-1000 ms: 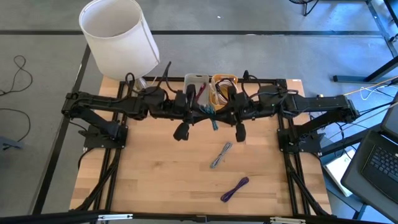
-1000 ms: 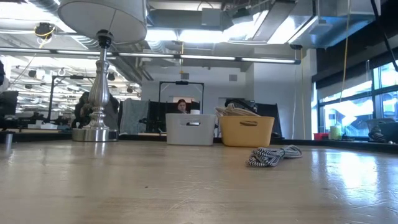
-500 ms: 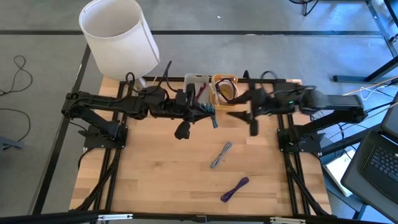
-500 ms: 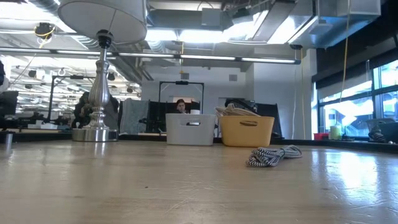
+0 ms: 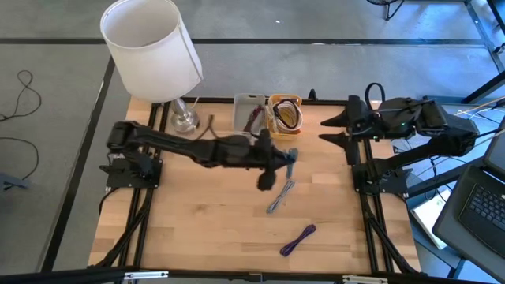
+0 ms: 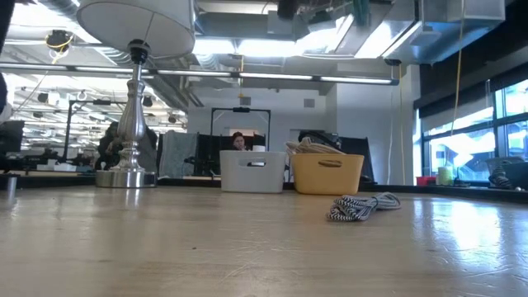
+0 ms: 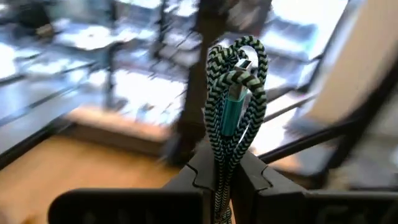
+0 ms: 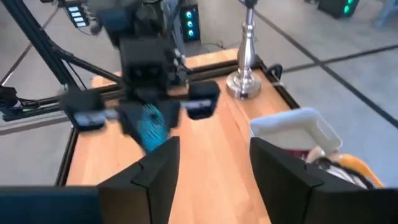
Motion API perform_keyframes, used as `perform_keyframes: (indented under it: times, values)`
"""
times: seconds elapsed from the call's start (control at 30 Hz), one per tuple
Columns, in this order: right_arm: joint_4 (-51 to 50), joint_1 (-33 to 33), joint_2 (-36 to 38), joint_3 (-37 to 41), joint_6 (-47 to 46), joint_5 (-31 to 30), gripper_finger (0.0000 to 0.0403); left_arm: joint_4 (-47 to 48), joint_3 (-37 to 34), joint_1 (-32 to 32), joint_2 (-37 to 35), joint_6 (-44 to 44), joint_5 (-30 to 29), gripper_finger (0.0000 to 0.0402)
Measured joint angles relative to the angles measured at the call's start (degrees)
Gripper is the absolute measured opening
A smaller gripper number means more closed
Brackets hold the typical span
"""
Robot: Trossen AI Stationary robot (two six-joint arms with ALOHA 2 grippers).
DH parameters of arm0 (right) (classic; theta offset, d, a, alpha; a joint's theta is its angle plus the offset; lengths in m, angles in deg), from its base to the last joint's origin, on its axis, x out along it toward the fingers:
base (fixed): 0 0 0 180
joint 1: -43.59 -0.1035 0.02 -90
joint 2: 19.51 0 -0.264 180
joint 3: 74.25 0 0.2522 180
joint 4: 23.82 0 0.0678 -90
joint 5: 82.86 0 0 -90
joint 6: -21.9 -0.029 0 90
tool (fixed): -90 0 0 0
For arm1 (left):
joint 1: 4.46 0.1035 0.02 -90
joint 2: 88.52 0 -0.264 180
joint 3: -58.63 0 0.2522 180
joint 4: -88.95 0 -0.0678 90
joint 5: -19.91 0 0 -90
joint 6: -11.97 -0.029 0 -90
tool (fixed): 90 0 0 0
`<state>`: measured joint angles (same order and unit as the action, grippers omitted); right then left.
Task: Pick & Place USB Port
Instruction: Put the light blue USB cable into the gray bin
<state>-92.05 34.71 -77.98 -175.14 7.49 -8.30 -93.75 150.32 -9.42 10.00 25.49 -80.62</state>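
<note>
My left gripper (image 5: 284, 158) reaches over the middle of the table, shut on a coiled green-and-black braided USB cable (image 7: 233, 81) with a teal plug. The same cable (image 5: 291, 155) shows teal from above. My right gripper (image 5: 330, 128) hangs open at the table's far right with nothing between its fingers; its wrist view looks toward the left gripper and the teal cable (image 8: 152, 124). A grey striped cable (image 5: 280, 196) and a purple cable (image 5: 298, 239) lie flat on the wood nearer the front. My left gripper pinches the coil's bundled strands (image 7: 225, 163) between its two fingers, several strands together. The fingers lie about level and point toward the table's right. The loop and the teal plug stick out past the fingertips, and the cable is lifted clear of the table.
A white bin (image 5: 251, 113) and a yellow basket (image 5: 286, 113), both holding cables, stand at the far edge. A lamp with a white shade (image 5: 150, 47) has its base (image 5: 184, 118) at the far left. Bare wood lies at the near left.
My left gripper has swung from over the bins toward the table's middle and right, carrying the teal cable, which stays clear of the wood. My right gripper has drawn back from the cable toward the table's right edge, and its fingers now stand apart.
</note>
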Motion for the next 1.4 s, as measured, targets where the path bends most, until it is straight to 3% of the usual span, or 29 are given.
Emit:
perform_keyframes:
  times: [0.27, 0.43, 0.63, 0.8, 1.4]
  values:
    - [-1.63, 0.00, -0.69, 0.09, -0.86, 0.52, 0.0179, 22.07, 3.41, 10.77, 5.86, 3.49, -7.25, 0.0013]
    - [-2.44, 0.00, -1.14, 0.11, -1.69, 1.51, 0.0174, 29.03, 3.57, 17.93, 5.35, 8.66, -13.23, 0.0013]
    - [-2.61, 0.00, -1.93, 0.13, -1.68, 1.51, 0.0174, 30.22, 3.54, 22.31, 5.40, 7.90, -18.94, 0.0012]
    - [-2.59, 0.02, -2.66, 0.13, -1.69, 1.51, 0.0174, 32.76, 3.57, 24.60, 5.99, 7.26, -20.30, 0.0012]
    - [-2.65, 0.02, -2.94, 0.13, -3.22, 2.14, 0.0174, 37.54, 3.22, 26.50, 13.68, 12.95, -20.84, 0.0012]
